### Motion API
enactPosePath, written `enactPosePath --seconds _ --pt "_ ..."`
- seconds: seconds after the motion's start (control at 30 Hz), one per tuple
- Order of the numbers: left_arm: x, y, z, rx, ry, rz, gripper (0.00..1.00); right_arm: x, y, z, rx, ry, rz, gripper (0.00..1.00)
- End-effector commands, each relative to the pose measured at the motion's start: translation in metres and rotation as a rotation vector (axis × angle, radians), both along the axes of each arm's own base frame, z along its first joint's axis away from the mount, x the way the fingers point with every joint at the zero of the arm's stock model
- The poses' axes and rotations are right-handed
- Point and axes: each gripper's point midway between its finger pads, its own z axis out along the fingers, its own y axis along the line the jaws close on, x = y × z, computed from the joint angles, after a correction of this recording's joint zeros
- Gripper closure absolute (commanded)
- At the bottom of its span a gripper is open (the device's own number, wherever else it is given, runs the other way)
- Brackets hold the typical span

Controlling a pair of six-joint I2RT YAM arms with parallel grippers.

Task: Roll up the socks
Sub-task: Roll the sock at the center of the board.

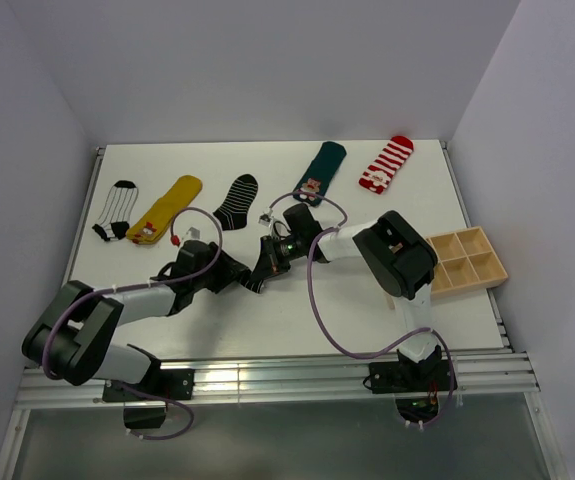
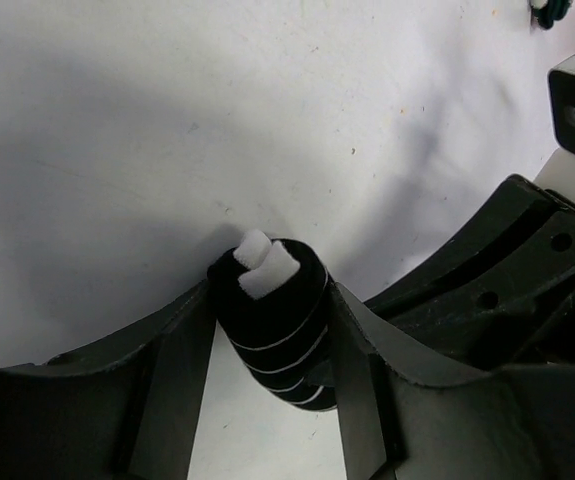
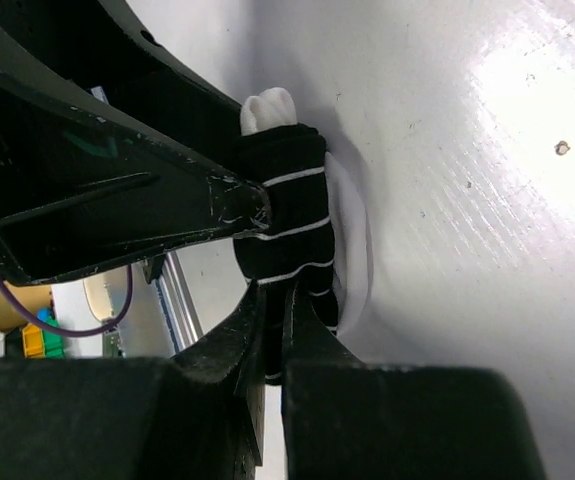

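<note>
Sock in hand: black sock roll (image 2: 277,335) with thin white lines, wound up tight, a white end peeping out of its core.
Where it is: between the left gripper (image 2: 270,300) jaws, low over the table (image 1: 267,325).
Left jaws: half-spread, one pressing each flank of the roll and clamping it.
Right jaws: right gripper (image 3: 275,320) pressed together at the roll's near end; whether a fold of fabric is caught between them cannot be told.
Long axis: from the left jaws it runs straight ahead along the gap, white end just past the tips; from the right jaws it also runs straight ahead, with a left jaw crossing in from the side.
Nearer arm: both are on it, but the left alone has the girth.
Coming move, as a judgement: the cuff needs tucking over the roll, so the right jaws would work the near end while the left holds on.
Risk: loosening the left jaws early may let it unwind.
</note>
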Motion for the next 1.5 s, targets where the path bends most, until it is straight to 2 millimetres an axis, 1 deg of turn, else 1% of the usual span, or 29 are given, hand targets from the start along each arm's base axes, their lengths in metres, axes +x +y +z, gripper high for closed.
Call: enactPosePath --seconds 0.0,0.13,0.17,0.3,0.37,0.43,0.47,0.63,0.73,0.83,0.87,0.93,0.97,1.0,1.03,1.07,1.1,1.13,1.17,1.2,1.23,1.27,1.3,1.33,1.4,1.43,1.47 --pt "-0.015 0.01 -0.015 0.017 0.031 0.03 0.45 -0.027 -0.017 -0.044 -0.147 0.108 0.01 1.0" --pt "-0.017 0.011 -0.01 -0.02 0.022 0.054 0.44 -0.023 -0.019 -0.045 -0.167 0.089 0.002 1.0" --pt "-0.013 0.017 -0.01 -0.006 0.01 0.087 0.44 -0.023 -0.019 -0.045 -0.168 0.084 0.003 1.0" --pt "-0.009 0.023 -0.006 -0.042 0.001 0.136 0.44 -0.022 -0.022 -0.048 -0.186 0.073 0.0 1.0" --pt "-0.007 0.024 -0.008 -0.041 0.017 0.147 0.44 -0.022 -0.022 -0.049 -0.192 0.068 -0.002 1.0" --pt "-0.002 0.021 -0.006 -0.042 0.024 0.143 0.45 -0.022 -0.023 -0.048 -0.198 0.059 -0.001 1.0" --pt "-0.002 0.02 -0.01 -0.041 0.039 0.145 0.46 -0.02 -0.023 -0.048 -0.201 0.052 -0.003 1.0" --pt "0.002 0.015 -0.012 -0.062 0.058 0.152 0.47 -0.02 -0.023 -0.049 -0.221 0.031 -0.001 1.0" --pt "0.001 0.016 -0.02 -0.052 0.085 0.157 0.5 -0.019 -0.023 -0.049 -0.225 0.021 -0.003 1.0" --pt "-0.003 0.017 -0.029 -0.038 0.121 0.163 0.58 -0.013 -0.023 -0.048 -0.251 -0.026 -0.014 1.0" --pt "-0.004 0.017 -0.033 -0.031 0.133 0.164 0.63 -0.013 -0.024 -0.049 -0.274 -0.039 -0.021 1.0" --pt "-0.005 0.014 -0.035 -0.028 0.146 0.146 0.66 -0.013 -0.023 -0.047 -0.284 -0.06 -0.014 0.96" --pt "-0.006 0.014 -0.038 -0.025 0.158 0.139 0.73 -0.014 -0.022 -0.045 -0.285 -0.072 -0.012 0.94" --pt "-0.007 0.014 -0.04 -0.018 0.163 0.134 0.75 -0.012 -0.023 -0.045 -0.296 -0.087 -0.021 0.87" --pt "-0.006 0.013 -0.039 -0.018 0.165 0.13 0.78 -0.012 -0.024 -0.044 -0.299 -0.099 -0.02 0.82" --pt "-0.008 0.013 -0.04 -0.007 0.173 0.125 0.85 -0.011 -0.023 -0.038 -0.293 -0.122 -0.024 0.77" --pt "-0.008 0.014 -0.04 0.005 0.173 0.118 0.87 -0.009 -0.025 -0.039 -0.312 -0.148 -0.038 0.69" --pt "-0.006 0.013 -0.037 0.013 0.167 0.113 0.88 -0.009 -0.026 -0.037 -0.322 -0.174 -0.038 0.66" --pt "-0.007 0.015 -0.037 0.038 0.17 0.105 0.89 -0.006 -0.025 -0.026 -0.317 -0.214 -0.047 0.62" --pt "-0.008 0.015 -0.036 0.046 0.171 0.097 0.89 -0.002 -0.027 -0.025 -0.346 -0.259 -0.059 0.57" --pt "-0.005 0.014 -0.031 0.05 0.162 0.09 0.89 0.0 -0.028 -0.021 -0.359 -0.291 -0.068 0.55" --pt "-0.004 0.014 -0.029 0.058 0.159 0.081 0.89 0.003 -0.027 -0.01 -0.358 -0.336 -0.077 0.52" --pt "-0.006 0.015 -0.03 0.081 0.167 0.065 0.89 0.006 -0.026 -0.004 -0.369 -0.371 -0.085 0.47" --pt "-0.002 0.013 -0.025 0.086 0.159 0.057 0.89 0.01 -0.027 0.001 -0.407 -0.437 -0.099 0.45" --pt "-0.001 0.012 -0.021 0.114 0.16 0.03 0.89 0.016 -0.026 0.01 -0.439 -0.515 -0.109 0.38" --pt "-0.001 0.013 -0.021 0.126 0.164 0.026 0.9 0.012 -0.022 0.013 -0.45 -0.546 -0.1 0.37" --pt "0.002 0.016 -0.019 0.148 0.153 0.04 0.9 0.019 -0.023 0.02 -0.473 -0.597 -0.129 0.37"
